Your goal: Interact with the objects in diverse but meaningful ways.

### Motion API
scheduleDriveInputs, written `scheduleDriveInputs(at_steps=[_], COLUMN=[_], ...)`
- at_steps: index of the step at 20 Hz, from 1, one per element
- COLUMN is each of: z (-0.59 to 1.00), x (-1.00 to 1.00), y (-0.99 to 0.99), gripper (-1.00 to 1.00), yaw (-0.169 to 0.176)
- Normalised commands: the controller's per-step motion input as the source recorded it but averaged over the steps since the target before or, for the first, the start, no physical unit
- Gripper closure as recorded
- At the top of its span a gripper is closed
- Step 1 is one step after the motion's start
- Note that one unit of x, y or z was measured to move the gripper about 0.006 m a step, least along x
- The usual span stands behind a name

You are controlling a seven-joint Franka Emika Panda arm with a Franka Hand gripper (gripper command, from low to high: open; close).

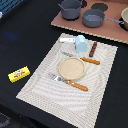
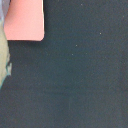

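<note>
Where woven placemat (image 1: pixel 35 82) ends, flat yellow packet (image 1: pixel 19 75) lies.

A pale woven placemat (image 1: pixel 67 70) lies on the dark tabletop (image 1: pixel 30 30). At its centre sits a tan round plate (image 1: pixel 72 68). An orange-handled fork (image 1: pixel 67 81) lies at the plate's 6 o'clock, an orange-handled knife (image 1: pixel 82 58) at its 1 o'clock. Toward 12 o'clock, a salmon board (image 1: pixel 105 27) carries two grey pots (image 1: pixel 70 8) (image 1: pixel 93 19)
</note>
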Motion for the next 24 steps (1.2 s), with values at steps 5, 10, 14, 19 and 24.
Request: scheduleDriveInputs(at_steps=[5, 10, 14, 19, 24], z=[-0.09, -0.16, -0.18, -0.09, -0.03], x=[0.10, 0.50, 0.70, 0.97, 0.98], y=[-0.05, -0.18, -0.25, -0.13, -0.16], gripper=[-1.00, -1.00, -1.00, -1.00, -1.00], yaw=[-0.004, -0.054, -0.050, -0.014, 0.000])
